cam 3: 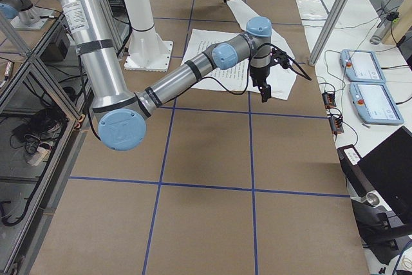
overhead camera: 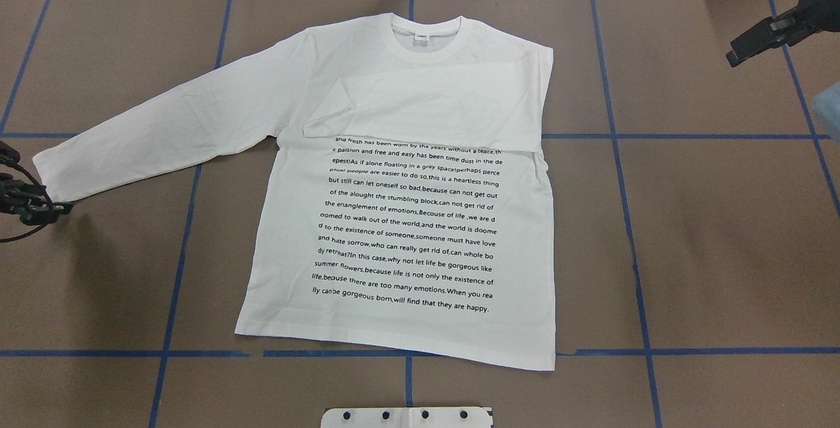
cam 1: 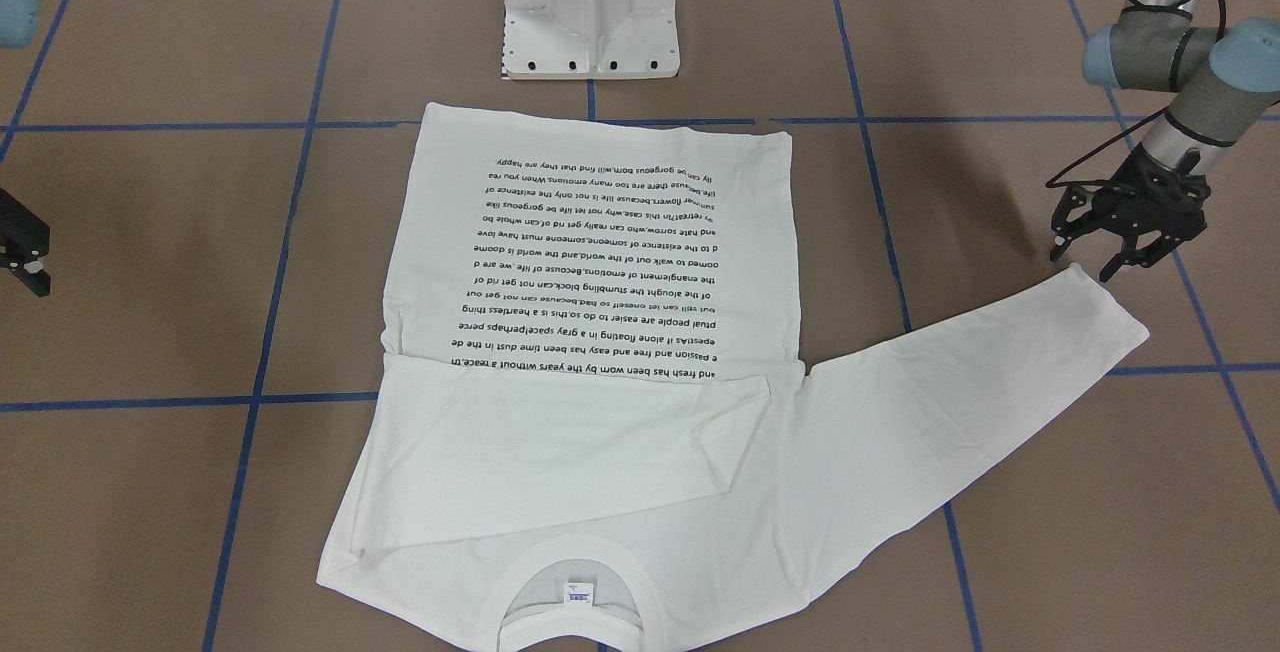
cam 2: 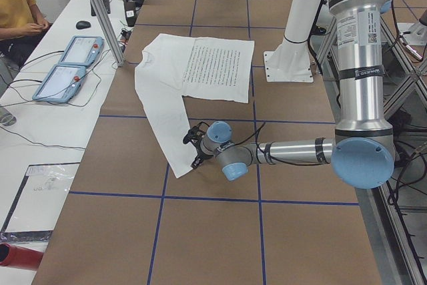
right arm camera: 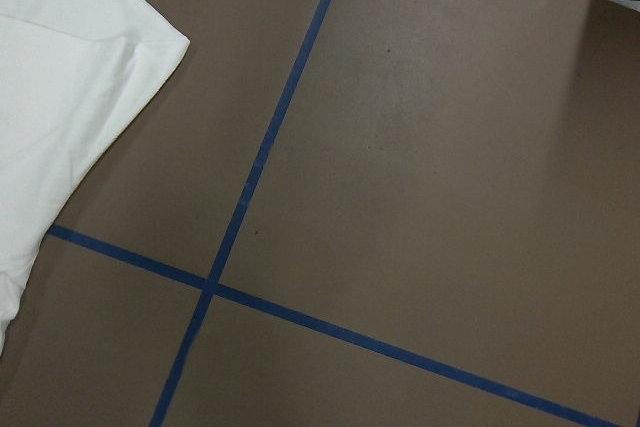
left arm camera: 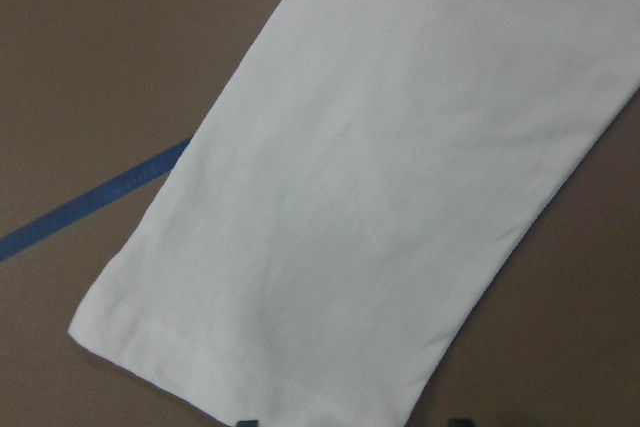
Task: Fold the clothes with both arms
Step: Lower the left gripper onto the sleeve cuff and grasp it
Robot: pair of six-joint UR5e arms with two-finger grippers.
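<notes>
The white long-sleeved T-shirt (cam 1: 600, 262) (overhead camera: 407, 218) lies flat with its black text facing up. One sleeve is folded across the chest (overhead camera: 426, 113). The other sleeve stretches out flat, and its cuff (cam 1: 1100, 307) (overhead camera: 56, 172) ends by my left gripper (cam 1: 1085, 262) (overhead camera: 29, 201). That gripper is open and hovers just beyond the cuff edge. In the left wrist view the cuff (left arm camera: 250, 357) fills the frame just ahead of the fingertips (left arm camera: 250, 422). My right gripper (cam 1: 25, 257) (overhead camera: 761, 37) is off to the side, away from the shirt, and its state is unclear.
The white metal pedestal (cam 1: 590, 12) (overhead camera: 407, 417) stands just past the shirt's hem. Blue tape lines (right arm camera: 260, 157) grid the brown table. Beyond the collar-side edge sit two teach pendants (cam 2: 73, 58) on a side bench, with a seated person (cam 2: 17, 5) nearby.
</notes>
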